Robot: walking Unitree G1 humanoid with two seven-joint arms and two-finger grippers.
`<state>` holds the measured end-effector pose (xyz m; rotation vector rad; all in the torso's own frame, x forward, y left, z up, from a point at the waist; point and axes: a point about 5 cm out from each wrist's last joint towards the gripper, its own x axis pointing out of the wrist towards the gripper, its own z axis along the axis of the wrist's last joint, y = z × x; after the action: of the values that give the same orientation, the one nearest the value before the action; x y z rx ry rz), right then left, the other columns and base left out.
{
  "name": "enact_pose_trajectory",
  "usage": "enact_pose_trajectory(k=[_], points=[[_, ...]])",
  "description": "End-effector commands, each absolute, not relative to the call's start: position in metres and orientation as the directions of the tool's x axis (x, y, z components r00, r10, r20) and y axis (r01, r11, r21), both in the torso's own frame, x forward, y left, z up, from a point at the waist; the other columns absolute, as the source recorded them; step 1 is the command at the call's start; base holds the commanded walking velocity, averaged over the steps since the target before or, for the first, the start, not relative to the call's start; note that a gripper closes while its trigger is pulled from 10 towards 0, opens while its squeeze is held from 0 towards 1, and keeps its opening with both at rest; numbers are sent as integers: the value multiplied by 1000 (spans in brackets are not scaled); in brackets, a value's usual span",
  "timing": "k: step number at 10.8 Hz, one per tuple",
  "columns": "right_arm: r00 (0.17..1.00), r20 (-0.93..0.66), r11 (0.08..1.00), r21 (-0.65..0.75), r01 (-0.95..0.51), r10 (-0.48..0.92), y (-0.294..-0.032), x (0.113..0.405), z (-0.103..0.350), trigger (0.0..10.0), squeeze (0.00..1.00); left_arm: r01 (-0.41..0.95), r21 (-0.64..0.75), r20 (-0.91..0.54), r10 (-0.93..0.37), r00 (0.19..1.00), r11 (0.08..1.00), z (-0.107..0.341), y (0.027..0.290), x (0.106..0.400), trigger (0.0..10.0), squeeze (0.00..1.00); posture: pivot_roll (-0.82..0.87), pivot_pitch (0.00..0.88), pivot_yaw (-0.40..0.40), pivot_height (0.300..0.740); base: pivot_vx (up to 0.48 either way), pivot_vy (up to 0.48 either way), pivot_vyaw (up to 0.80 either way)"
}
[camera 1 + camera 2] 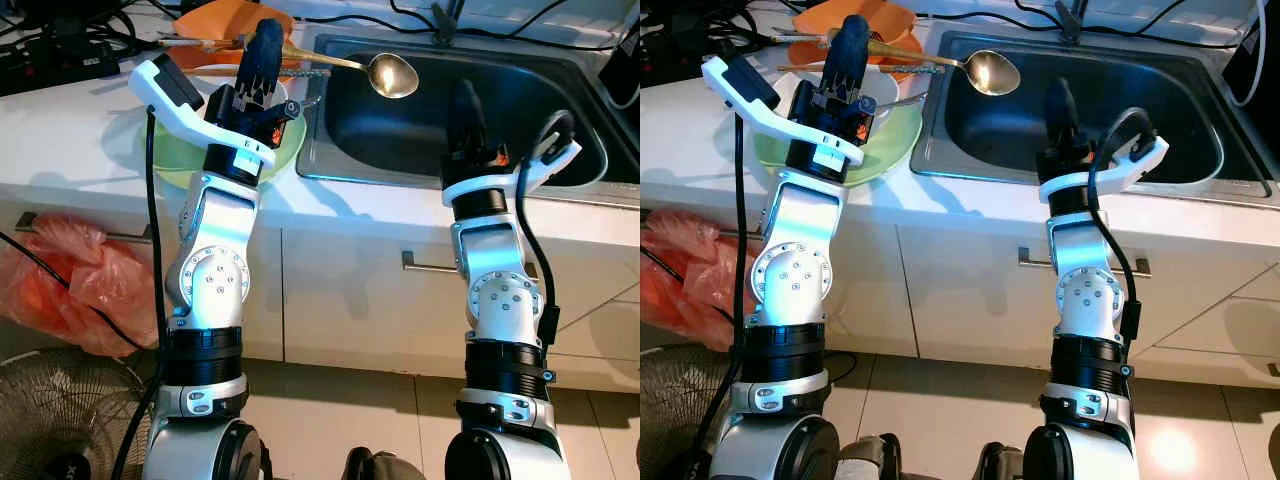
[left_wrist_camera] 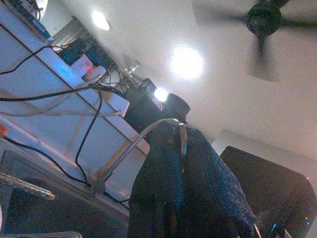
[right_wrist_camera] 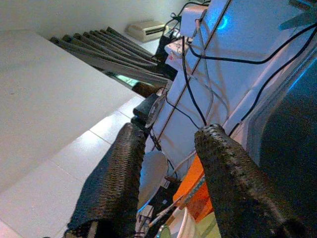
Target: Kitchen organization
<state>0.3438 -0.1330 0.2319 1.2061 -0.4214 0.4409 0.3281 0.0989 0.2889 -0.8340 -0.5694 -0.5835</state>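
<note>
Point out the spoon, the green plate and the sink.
spoon (image 1: 393, 75), left eye view, on its bowl.
green plate (image 1: 890, 140), right eye view, on its right rim.
sink (image 1: 400, 140), left eye view, on its dark basin floor.

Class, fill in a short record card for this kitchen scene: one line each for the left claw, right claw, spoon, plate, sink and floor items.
left claw: raised over the counter, shut on the spoon's handle
right claw: open, raised over the sink
spoon: brass, bowl out over the sink
plate: green, on the counter left of the sink
sink: dark basin, steel rim
floor items: red bag, fan
</note>
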Motion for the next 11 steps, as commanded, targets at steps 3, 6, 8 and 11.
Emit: enact_pose_trajectory(k=[3,6,8,11], points=[[815,568,214,787,-579,116,-127,342,239,10000,0,728,-486,702,-281,655,484,303,85,323,10000,0,117,143,-54,740,0,0,0],[804,579,190,781,-595,136,-125,341,240,10000,0,746,-486,702,-305,643,455,304,78,321,10000,0,118,148,-57,740,0,0,0],[799,583,181,778,-602,148,-124,340,240,10000,0,765,-485,706,-325,629,425,304,75,320,10000,0,119,148,-57,740,0,0,0],[793,590,177,773,-610,155,-123,340,241,10000,0,790,-477,712,-359,604,385,304,71,317,10000,0,116,147,-57,740,0,0,0]])
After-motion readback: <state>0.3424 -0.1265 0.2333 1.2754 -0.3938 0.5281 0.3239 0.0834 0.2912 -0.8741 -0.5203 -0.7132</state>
